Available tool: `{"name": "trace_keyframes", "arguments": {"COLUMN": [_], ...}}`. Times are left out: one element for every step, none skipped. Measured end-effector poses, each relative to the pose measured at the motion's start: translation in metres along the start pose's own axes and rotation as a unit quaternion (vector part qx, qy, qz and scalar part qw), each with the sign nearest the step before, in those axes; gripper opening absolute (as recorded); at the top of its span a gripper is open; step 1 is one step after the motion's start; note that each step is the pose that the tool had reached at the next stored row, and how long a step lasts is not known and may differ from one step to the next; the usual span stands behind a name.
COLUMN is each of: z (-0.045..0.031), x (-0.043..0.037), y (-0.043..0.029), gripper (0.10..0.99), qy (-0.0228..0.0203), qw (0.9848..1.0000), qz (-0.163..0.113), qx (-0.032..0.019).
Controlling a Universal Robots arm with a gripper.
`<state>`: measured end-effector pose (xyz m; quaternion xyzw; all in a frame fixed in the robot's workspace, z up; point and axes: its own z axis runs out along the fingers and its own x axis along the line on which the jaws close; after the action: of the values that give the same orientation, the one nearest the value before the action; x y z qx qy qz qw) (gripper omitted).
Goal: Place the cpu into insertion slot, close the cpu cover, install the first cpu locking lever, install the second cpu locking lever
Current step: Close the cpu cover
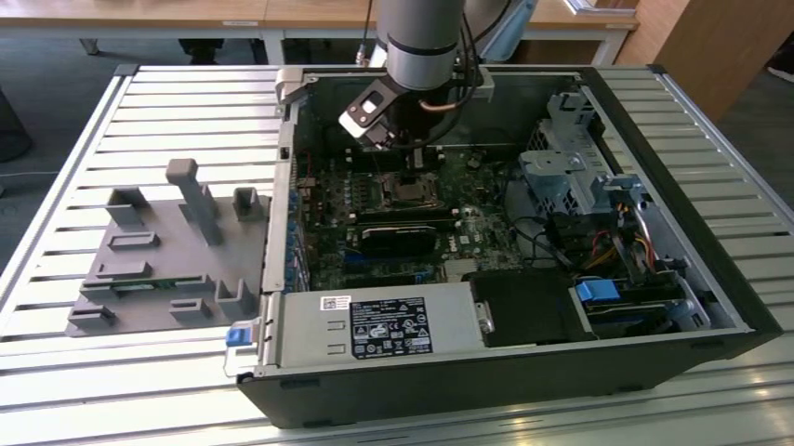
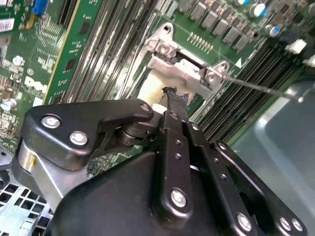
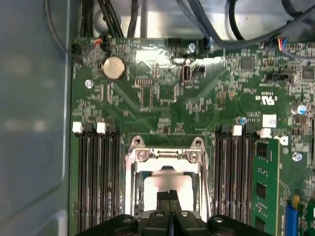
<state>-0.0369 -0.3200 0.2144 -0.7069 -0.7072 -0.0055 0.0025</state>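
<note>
My gripper (image 3: 170,197) hangs over the motherboard's cpu socket (image 1: 404,192) inside the open computer case. Its two black fingers are pressed together, and I see nothing between them. The fingertips (image 2: 175,97) are right above the socket's middle. The cpu (image 3: 167,183) shows as a pale silver square in the socket, and again as a light patch (image 2: 150,91) beside the fingers. The silvery cpu cover (image 3: 165,156) frames it, with its hinge end (image 2: 181,69) just past the fingertips. A thin metal locking lever (image 2: 256,86) sticks out sideways from the hinge end.
Memory slots (image 3: 96,177) flank the socket on both sides, and a green card (image 3: 266,187) stands beside them. The case holds a power supply (image 1: 372,327), a drive cage (image 1: 571,177) and cables. A grey parts fixture (image 1: 162,251) lies on the slatted table at the exterior view's left.
</note>
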Motion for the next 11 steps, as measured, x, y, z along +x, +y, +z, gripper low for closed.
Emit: {"name": "trace_keyframes", "arguments": {"z": [0.0001, 0.0002, 0.0004, 0.0006, 0.0009, 0.0014, 0.0022, 0.0031, 0.004, 0.005, 0.0059], "x": [0.0, 0.0, 0.0, 0.0, 0.0, 0.0, 0.0, 0.0, 0.0, 0.0, 0.0], "y": [-0.0016, -0.0029, -0.0043, -0.0058, -0.0073, -0.0085, -0.0094, -0.0102, -0.011, -0.0114, -0.0115], "gripper": [0.106, 0.106, 0.106, 0.106, 0.106, 0.106, 0.106, 0.106, 0.106, 0.106, 0.106], "qy": [0.0, 0.0, 0.0, 0.0, 0.0, 0.0, 0.0, 0.0, 0.0, 0.0, 0.0], "qw": [1.0, 1.0, 1.0, 1.0, 1.0, 1.0, 1.0, 1.0, 1.0, 1.0, 1.0], "qz": [0.0, 0.0, 0.0, 0.0, 0.0, 0.0, 0.0, 0.0, 0.0, 0.0, 0.0], "qx": [0.0, 0.0, 0.0, 0.0, 0.0, 0.0, 0.0002, 0.0002, 0.0003, 0.0005, 0.0009]}}
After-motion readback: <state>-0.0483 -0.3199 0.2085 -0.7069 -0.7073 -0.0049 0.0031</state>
